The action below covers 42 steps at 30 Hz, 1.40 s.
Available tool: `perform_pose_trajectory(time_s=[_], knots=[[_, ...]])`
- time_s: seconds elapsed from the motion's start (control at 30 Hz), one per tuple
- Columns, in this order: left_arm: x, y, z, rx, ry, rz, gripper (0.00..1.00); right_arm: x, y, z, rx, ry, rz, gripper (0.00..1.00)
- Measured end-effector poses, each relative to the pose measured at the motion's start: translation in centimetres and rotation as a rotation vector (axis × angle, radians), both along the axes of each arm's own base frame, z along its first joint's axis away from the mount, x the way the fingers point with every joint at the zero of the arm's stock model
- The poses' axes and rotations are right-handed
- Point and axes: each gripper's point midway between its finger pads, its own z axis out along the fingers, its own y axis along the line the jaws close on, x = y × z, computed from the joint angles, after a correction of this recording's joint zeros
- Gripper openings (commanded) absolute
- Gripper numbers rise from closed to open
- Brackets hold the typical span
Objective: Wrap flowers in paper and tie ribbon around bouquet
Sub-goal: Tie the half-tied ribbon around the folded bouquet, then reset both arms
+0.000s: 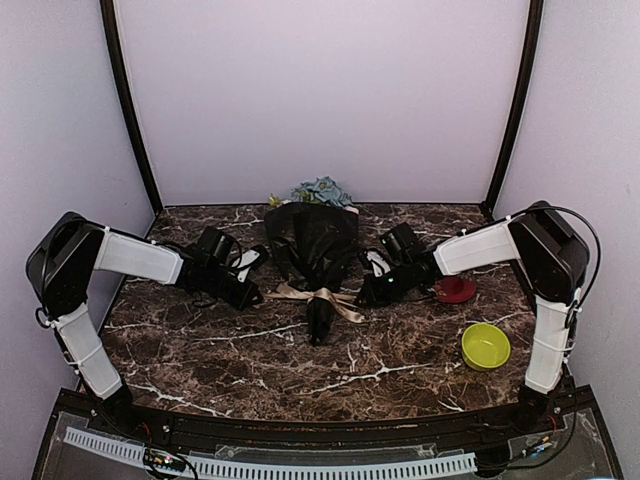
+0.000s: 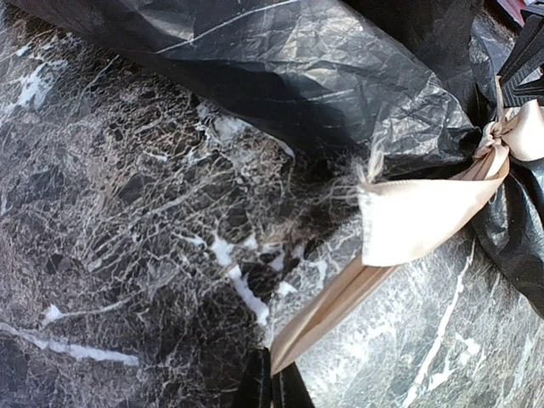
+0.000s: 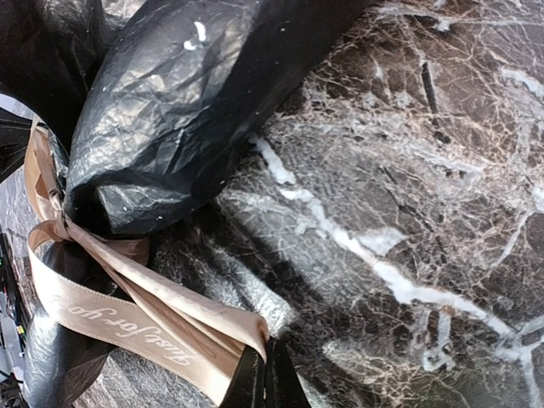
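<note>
Left gripper [image 2: 273, 384], just left of the bouquet [image 1: 312, 245], pinched shut on one tail of the ribbon [image 2: 408, 229]; bouquet lying on the marbled table [image 1: 200, 350], flowers [image 1: 322, 190] at its far end; right gripper [image 3: 266, 378], just right of it, clamped on the other tail; green bowl [image 1: 486, 346] farther right

Soft even light; sheen on crinkled paper [image 2: 340, 68]; sharp focus

A: Where is room to pass on the worktop [image 1: 230, 365]?
B: Along the near strip. In the middle the bouquet [image 1: 312, 245] blocks, its ribbon [image 1: 345, 307] reaching the left hand [image 1: 254, 296] and the right hand [image 1: 369, 292]. At right stand a green bowl [image 1: 486, 346] and a red dish [image 1: 455, 289].
</note>
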Motion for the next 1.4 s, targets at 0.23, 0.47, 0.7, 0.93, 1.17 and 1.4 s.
perform_pose_trajectory(time_s=[0.23,0.47,0.7,0.93,1.17,1.4], knots=[[-0.1,-0.2,0.1,-0.016,0.008,-0.01,0.07,0.0,-0.1,-0.1,0.008,0.002,0.0,0.08],[-1.1,-0.5,2.4,-0.136,-0.01,-0.046,0.68,0.4,-1.5,1.6,0.019,0.03,-0.044,0.58],[-0.1,-1.4,12.7,-0.276,-0.251,-0.075,0.88,4.6,-4.3,11.7,0.139,-0.134,-0.163,0.99],[4.4,2.7,16.5,-0.205,-0.363,0.17,0.93,9.5,-14.5,21.2,0.127,-0.424,-0.451,1.0],[8.0,15.3,14.0,-0.067,-0.351,0.607,0.93,8.7,-31.2,19.8,0.025,-0.497,-0.842,1.0],[5.0,23.3,9.4,0.115,-0.345,0.885,0.93,5.8,-35.6,16.3,-0.026,-0.492,-0.977,1.0]])
